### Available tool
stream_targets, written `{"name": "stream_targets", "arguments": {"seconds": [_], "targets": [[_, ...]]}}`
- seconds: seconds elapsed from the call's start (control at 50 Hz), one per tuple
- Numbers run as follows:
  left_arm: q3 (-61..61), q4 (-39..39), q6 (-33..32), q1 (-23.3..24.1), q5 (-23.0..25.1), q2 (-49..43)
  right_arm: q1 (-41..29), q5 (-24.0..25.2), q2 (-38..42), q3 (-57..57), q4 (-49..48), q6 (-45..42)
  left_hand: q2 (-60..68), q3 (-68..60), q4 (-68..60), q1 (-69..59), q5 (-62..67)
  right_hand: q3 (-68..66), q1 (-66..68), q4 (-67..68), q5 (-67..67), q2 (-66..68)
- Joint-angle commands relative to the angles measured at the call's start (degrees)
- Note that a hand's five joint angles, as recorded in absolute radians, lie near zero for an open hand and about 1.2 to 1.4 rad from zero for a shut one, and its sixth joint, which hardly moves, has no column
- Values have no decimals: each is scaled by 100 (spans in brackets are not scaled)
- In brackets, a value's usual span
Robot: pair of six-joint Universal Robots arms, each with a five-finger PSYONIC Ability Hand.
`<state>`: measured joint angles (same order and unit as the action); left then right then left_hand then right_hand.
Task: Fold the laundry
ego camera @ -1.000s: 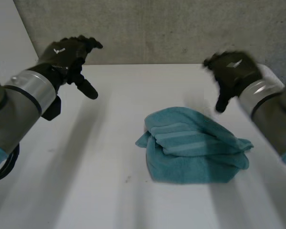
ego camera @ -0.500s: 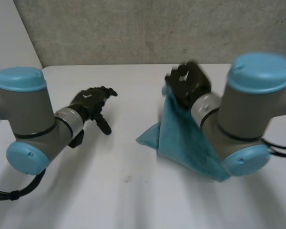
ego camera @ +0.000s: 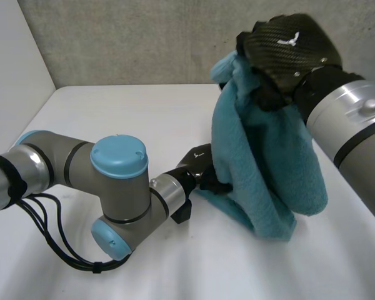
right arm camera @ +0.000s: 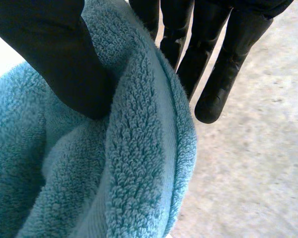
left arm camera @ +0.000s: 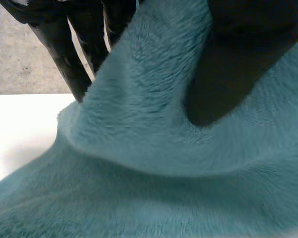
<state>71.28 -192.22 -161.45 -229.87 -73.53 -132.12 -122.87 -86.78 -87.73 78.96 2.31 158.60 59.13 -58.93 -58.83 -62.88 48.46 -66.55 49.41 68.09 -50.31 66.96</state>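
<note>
Where the right hand (ego camera: 287, 47) sits high above the worktop (ego camera: 112, 112), a teal towel (ego camera: 269, 162) hangs from it in a long bunched drape. Right wrist view: a thick folded edge of the towel runs between the thumb and the fingers (right arm camera: 223, 64). Thumb pressed into the terry on one side; fingers straight along the other side, their tips reaching past the fold. The hand is closed on the cloth in a pinch, at the towel's uppermost part. Towel narrow at the top, wider lower down, ending in a rounded lobe low near the worktop; whether that lobe touches the surface, cannot tell. Left hand (ego camera: 197, 164) low, just above the worktop, at the towel's lower edge on the side toward the left arm (ego camera: 115, 187). Left wrist view: thumb lies on top of a raised fold of pile, dark fingers (left arm camera: 64, 54) behind that fold, cloth caught between them, so this hand grips the towel too. More towel spreads beneath its palm, with a strip of white worktop beside it. Left arm bent, its light-blue-capped elbow over the near part of the worktop. Right arm (ego camera: 356, 131) comes in from the robot's right, angled up to its hand. Grey speckled wall (ego camera: 144, 37) behind the worktop.
</note>
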Motion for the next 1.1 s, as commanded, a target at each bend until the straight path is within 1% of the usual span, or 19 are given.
{"name": "stream_targets", "arguments": {"seconds": [0.02, 0.06, 0.16, 0.2, 0.28, 0.38, 0.46, 0.5, 0.54, 0.56, 0.6, 0.62, 0.66, 0.7, 0.74, 0.9, 0.98, 1.04, 1.1], "targets": [[-509, -182, -131, -870, -1447, 779, 325, -322, 72, -214, -1055, 13, 2087, -2107, -2117, -1712, 2154, -1345, 3059, 1191, -1969, 1304], [-518, -385, -193, -1050, -1585, 1082, 334, -331, 81, -214, -1240, 22, 2087, -2107, -2117, -1712, 2154, -1345, 3059, 1191, -1969, 1304], [-360, -764, -440, -1183, -1489, 1874, 316, -226, 230, 75, -2872, -13, 2087, -2107, -2117, -1712, 2154, -1345, 3059, 1191, -1969, 1304], [42, -826, -737, -1226, -1436, 2443, 334, -155, 274, 155, -2938, -39, 2087, -2107, -2117, -1712, 2154, -1345, 3059, 1191, -1969, 1304], [712, -843, -1099, -1156, -1436, 2876, 378, 169, 344, 409, -2263, -57, 2087, -2107, -2117, -1712, 2154, -1345, 3059, 1191, -1969, 1304], [1907, -747, -1749, -1112, -1445, 3105, 764, 627, 458, 866, -597, -433, 2087, -2107, -2117, -1712, 2154, -1345, 3059, 1191, -1969, 1304], [3015, -518, -2611, -629, -1498, 2894, 931, 645, 722, 1113, 645, -1075, 2087, -2107, -2117, -1712, 2154, -1345, 3059, 1191, -1969, 1304], [3103, -465, -2725, -558, -1506, 2815, 1001, 628, 801, 1253, 1329, -1487, 2005, -2025, -2035, -1630, 2072, -216, 1930, 62, -840, 175], [3295, -116, -3014, -453, -1576, 2579, 1081, 601, 802, 1315, 1674, -1700, 733, -752, -762, -357, 799, 730, 984, -884, 106, -771], [3296, -114, -3015, -453, -1577, 2577, 1168, 584, 793, 1324, 1885, -1805, 727, -746, -757, -351, 793, 1867, -153, -2021, 1243, -1909], [3331, 306, -3033, -471, -1690, 2472, 1222, 566, 775, 1280, 1870, -1780, -861, 842, 831, 1237, -795, 3017, -1303, -3171, 2393, -3058], [3331, 308, -3033, -471, -1691, 2472, 1230, 566, 775, 1263, 1817, -1754, -871, 852, 841, 1247, -805, 3406, -1691, -3559, 2781, -3447], [3323, 693, -3024, -471, -1735, 2498, 1257, 566, 767, 1236, 1625, -1675, -2345, 2326, 2315, 2721, -2279, 4179, -2465, -4332, 3555, -4220], [3314, 774, -3024, -462, -1726, 2498, 1257, 548, 723, 1193, 1432, -1570, -2671, 2652, 2641, 3047, -2605, 4650, -2935, -4803, 4025, -4691], [3261, 958, -3024, -436, -1709, 2612, 1266, 531, 530, 1113, 1132, -1315, -3961, 3942, 3931, 4337, -3895, 5157, -3443, -5310, 4533, -5198], [2883, 967, -3077, -558, -1647, 3351, 1248, 601, -50, 1087, 613, -542, -4286, 4266, 4256, 4661, -4219, 5159, -3445, -5312, 4535, -5200], [2489, 993, -3103, -917, -1577, 3360, 1187, 636, -226, 1069, 586, -295, -4286, 4266, 4256, 4661, -4219, 5126, -3411, -5279, 4501, -5167], [2215, 1055, -3112, -1165, -1339, 3272, 1134, 680, -227, 982, 639, -268, -4235, 4216, 4205, 4611, -4169, 5075, -3361, -5228, 4451, -5116], [1777, 1353, -3112, -1507, -673, 2755, 1090, 733, -191, 929, 709, -303, -4151, 4132, 4121, 4527, -4085, 5058, -3344, -5211, 4434, -5099]]}}
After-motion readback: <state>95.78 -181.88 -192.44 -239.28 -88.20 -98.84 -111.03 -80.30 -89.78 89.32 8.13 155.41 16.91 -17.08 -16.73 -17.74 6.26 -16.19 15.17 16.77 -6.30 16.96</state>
